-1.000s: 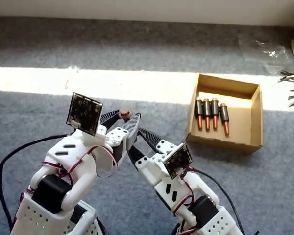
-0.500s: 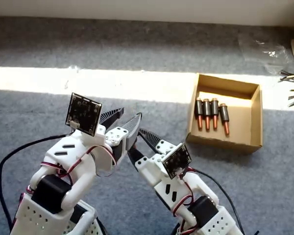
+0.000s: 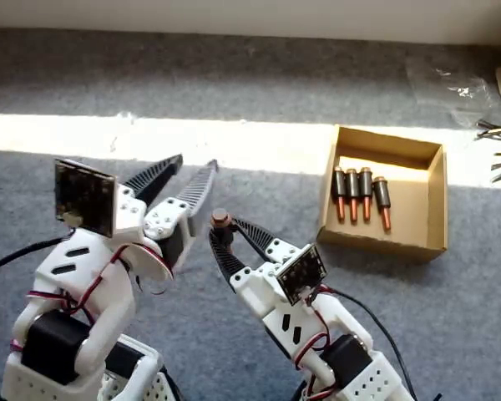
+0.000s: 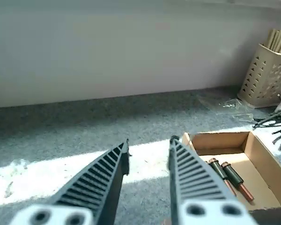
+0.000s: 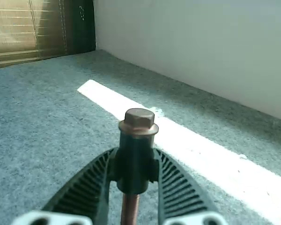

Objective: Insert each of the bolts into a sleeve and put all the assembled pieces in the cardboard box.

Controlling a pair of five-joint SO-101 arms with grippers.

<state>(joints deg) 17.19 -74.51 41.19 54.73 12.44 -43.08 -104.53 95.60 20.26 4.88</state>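
Note:
My right gripper (image 3: 226, 234) is shut on an assembled piece (image 5: 136, 154), a dark sleeve with a copper bolt through it, held upright with the bolt head (image 3: 220, 219) on top. It hangs over the grey carpet, left of the cardboard box (image 3: 435, 200). My left gripper (image 3: 194, 166) stands open and empty, raised to the left of the held piece; its two ribbed fingers (image 4: 101, 180) are spread apart. Several assembled pieces (image 3: 360, 194) lie side by side in the box, and two of them (image 4: 229, 172) appear in the left wrist view.
A beige holder (image 4: 266, 69) with sticks stands at the far right by the wall. Thin dark rods (image 3: 498, 150) and a clear plastic bag (image 3: 451, 83) lie right of the box. A sunlit strip (image 3: 150, 138) crosses the carpet.
My left gripper let go of the piece, opened and drew back up and to the left. The piece now stays in my right gripper, which has barely moved.

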